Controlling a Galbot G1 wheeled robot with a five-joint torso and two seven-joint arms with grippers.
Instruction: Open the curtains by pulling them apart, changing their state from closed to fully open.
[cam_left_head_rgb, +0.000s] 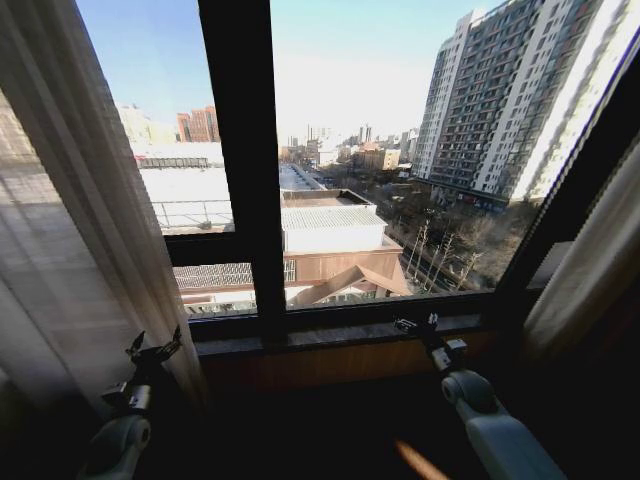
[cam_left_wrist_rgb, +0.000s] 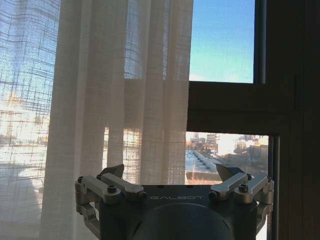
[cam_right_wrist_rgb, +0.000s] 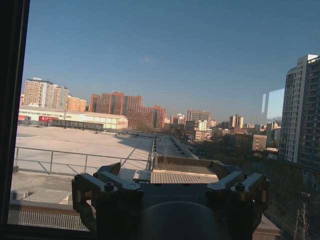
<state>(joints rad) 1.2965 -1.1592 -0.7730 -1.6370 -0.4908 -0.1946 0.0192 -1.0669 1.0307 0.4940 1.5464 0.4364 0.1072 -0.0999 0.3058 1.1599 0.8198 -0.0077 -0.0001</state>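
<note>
The curtains stand apart in the head view. The left sheer off-white panel (cam_left_head_rgb: 90, 200) is gathered at the left side of the window, and the right panel (cam_left_head_rgb: 590, 260) is bunched cream-beige at the far right. My left gripper (cam_left_head_rgb: 152, 350) is open, low beside the left panel's inner edge, holding nothing. In the left wrist view this gripper (cam_left_wrist_rgb: 170, 172) faces the pleated curtain (cam_left_wrist_rgb: 125, 100), apart from it. My right gripper (cam_left_head_rgb: 415, 325) is open near the window sill, right of centre. In the right wrist view it (cam_right_wrist_rgb: 167, 172) faces bare glass with nothing between its fingers.
A dark vertical window mullion (cam_left_head_rgb: 245, 170) divides the glass, and a dark sill (cam_left_head_rgb: 340, 335) runs below it. City buildings and a tall tower (cam_left_head_rgb: 510, 100) lie outside. The wall under the sill is dark.
</note>
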